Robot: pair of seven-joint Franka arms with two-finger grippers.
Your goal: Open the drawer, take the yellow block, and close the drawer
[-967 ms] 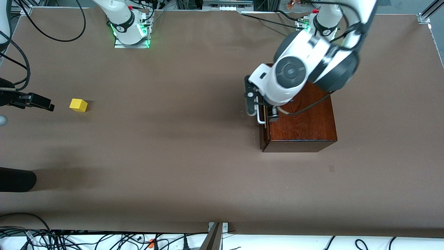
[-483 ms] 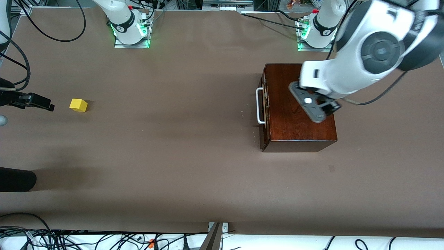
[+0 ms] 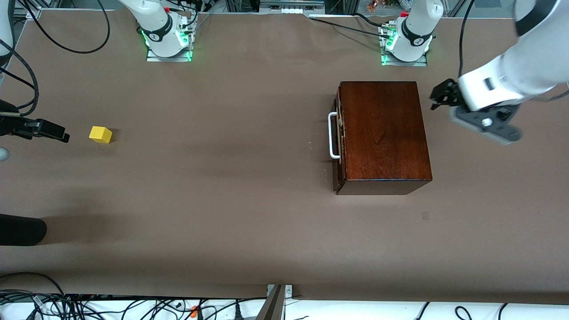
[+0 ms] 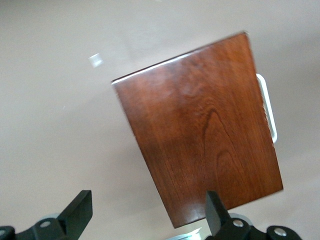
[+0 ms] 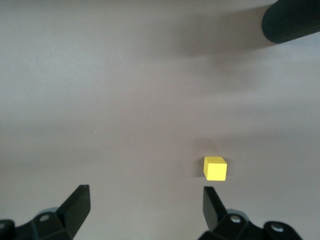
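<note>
Your left tool [image 3: 441, 96] has swung off the handle [image 3: 332, 135] and now hangs spread over bare surface [image 3: 249, 200] beside the box; the drawer [image 3: 339, 138] looks shut. The yellow block [image 3: 100, 134] sits out near the right tool [image 3: 49, 130] (spread, waiting), so you're basically finished.

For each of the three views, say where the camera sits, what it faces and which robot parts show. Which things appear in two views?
Front: high across the table, facing both bases; shows left gripper, right gripper.
Left wrist: on the left arm, looking down at the box; own fingers show.
Right wrist: looking down at the block; own fingers.
Shared with front: box, block.
</note>
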